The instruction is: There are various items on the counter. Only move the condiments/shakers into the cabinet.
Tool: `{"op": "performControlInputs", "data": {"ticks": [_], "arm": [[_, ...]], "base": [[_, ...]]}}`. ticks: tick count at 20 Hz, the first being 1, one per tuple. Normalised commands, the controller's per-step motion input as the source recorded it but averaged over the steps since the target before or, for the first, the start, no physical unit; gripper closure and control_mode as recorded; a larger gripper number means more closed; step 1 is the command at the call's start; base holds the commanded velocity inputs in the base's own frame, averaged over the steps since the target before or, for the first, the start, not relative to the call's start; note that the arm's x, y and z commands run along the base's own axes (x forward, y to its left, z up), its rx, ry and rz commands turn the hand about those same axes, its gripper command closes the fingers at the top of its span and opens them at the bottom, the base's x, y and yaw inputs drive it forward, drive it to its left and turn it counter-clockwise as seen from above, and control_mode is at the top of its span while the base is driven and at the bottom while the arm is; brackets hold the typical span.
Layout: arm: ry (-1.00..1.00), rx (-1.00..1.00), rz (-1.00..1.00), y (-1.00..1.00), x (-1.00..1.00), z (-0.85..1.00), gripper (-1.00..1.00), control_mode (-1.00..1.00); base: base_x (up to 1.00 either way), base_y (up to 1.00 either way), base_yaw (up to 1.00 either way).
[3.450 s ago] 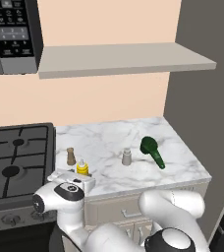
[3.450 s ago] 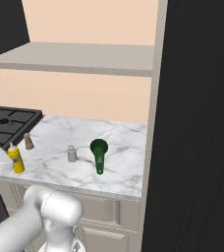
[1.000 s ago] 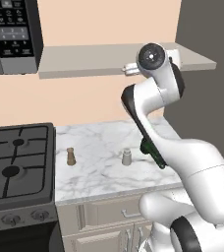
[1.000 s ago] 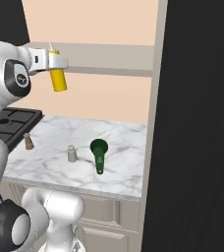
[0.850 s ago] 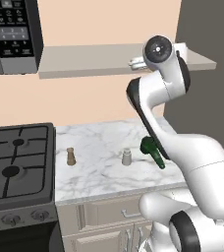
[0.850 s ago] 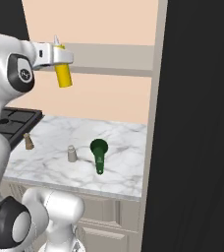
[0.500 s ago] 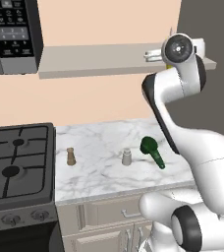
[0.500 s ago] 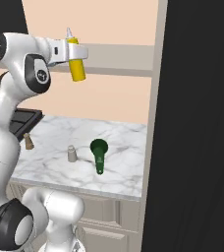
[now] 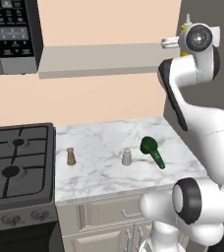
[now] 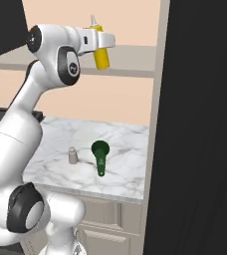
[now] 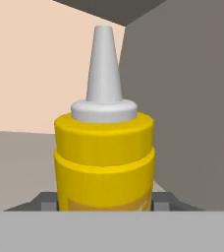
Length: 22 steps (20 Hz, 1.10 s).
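Observation:
My gripper (image 10: 98, 41) is shut on the yellow squeeze bottle (image 10: 102, 56), which stays upright with its pale nozzle pointing up. It hangs at the height of the cabinet shelf (image 10: 130, 69), near the shelf's right end. From the left base the gripper (image 9: 179, 43) and the bottle's nozzle (image 9: 186, 20) sit beside the shelf board (image 9: 99, 59). In the hand view the bottle (image 11: 104, 152) stands between my fingertips (image 11: 46, 202). On the counter (image 9: 99, 170) stand the brown shaker (image 9: 70, 156) and the grey shaker (image 9: 126, 157).
The dark green long-handled thing (image 9: 152, 150) lies right of the grey shaker. A black gas stove (image 9: 15, 157) adjoins the counter's left side, with a black microwave (image 9: 11, 34) above it. A dark tall wall (image 10: 200, 124) closes off the right side.
The arm has swung right along the shelf front with the yellow bottle, from mid-shelf to its right end. The things on the counter have not moved.

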Motion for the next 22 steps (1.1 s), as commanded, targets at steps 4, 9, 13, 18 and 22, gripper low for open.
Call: {"op": "performControlInputs", "data": {"ticks": [4,9,13,18,22], "arm": [[0.05,0.00,0.07,-0.13,0.42,0.11,1.00,-1.00],[0.06,0.00,0.18,0.00,0.81,-0.03,1.00,-1.00],[0.04,0.00,0.19,0.00,0.80,-0.18,1.00,-1.00],[0.07,0.00,0.15,0.00,0.73,-0.21,1.00,-1.00],[0.05,0.00,0.10,0.00,0.68,-0.30,1.00,-1.00]], "base": [[0.00,0.00,0.00],[0.00,0.00,0.00],[0.00,0.00,0.00],[0.00,0.00,0.00],[0.00,0.00,0.00]]}}
